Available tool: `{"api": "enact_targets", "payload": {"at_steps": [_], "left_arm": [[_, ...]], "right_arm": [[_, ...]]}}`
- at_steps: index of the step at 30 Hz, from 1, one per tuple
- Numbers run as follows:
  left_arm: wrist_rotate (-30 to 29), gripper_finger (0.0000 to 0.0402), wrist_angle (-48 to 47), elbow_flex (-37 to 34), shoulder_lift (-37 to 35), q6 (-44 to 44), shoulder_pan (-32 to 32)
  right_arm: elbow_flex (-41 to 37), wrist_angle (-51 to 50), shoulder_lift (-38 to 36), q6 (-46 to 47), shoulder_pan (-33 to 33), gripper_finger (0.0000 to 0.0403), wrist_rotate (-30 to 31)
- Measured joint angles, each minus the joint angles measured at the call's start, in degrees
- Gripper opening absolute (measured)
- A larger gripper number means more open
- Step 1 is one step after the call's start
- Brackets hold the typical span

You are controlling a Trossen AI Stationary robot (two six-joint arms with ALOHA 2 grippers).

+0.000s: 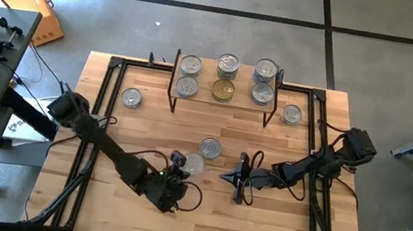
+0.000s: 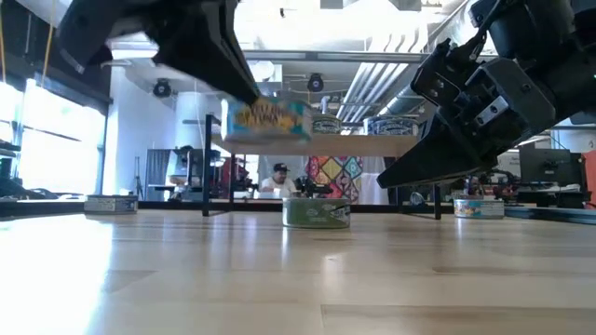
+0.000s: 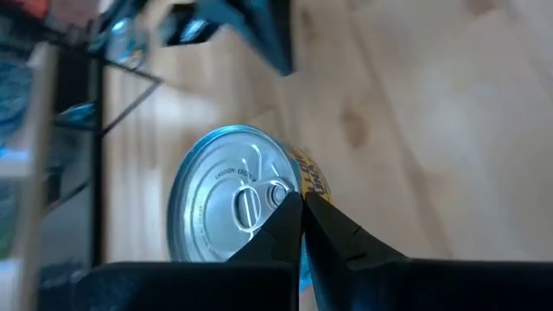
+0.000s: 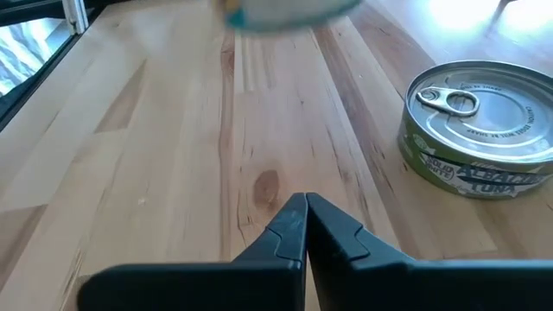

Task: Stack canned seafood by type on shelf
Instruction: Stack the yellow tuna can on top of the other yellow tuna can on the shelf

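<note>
we count ten tins in all from the high view. six sit on the shelf (image 1: pixel 221 100): five silver-lidded tins (image 1: pixel 190 65) and one gold-lidded tin (image 1: pixel 223 92) at the middle of its front edge. four more silver-lidded tins are off it: one (image 1: pixel 131 98) near the table's (image 1: pixel 272 224) back left corner, one (image 1: pixel 291 113) near the back right corner, and two (image 1: pixel 210 147) close together at the table's middle. there is one shelf, one table and two arms.
</note>
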Motion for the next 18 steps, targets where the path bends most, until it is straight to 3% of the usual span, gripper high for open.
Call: {"api": "enact_targets", "payload": {"at_steps": [7,12,15,18], "left_arm": [[-6.9,0.0,-8.1,2.0,-5.9,-3.2,0.3],[-8.1,0.0,-9.9,2.1,-14.4,0.6,3.7],[-6.1,0.0,-9.2,2.1,-19.9,5.8,8.8],[0.9,0.0,-8.3,2.2,-24.0,12.3,16.9]], "right_arm": [[0.0,-0.6,0.0,0.0,0.0,0.0,0.0],[0.0,-0.9,0.0,0.0,0.0,0.0,0.0],[0.0,-0.9,0.0,-1.1,0.0,0.0,0.0],[0.0,-0.9,0.0,-1.5,0.0,0.0,0.1]]}}
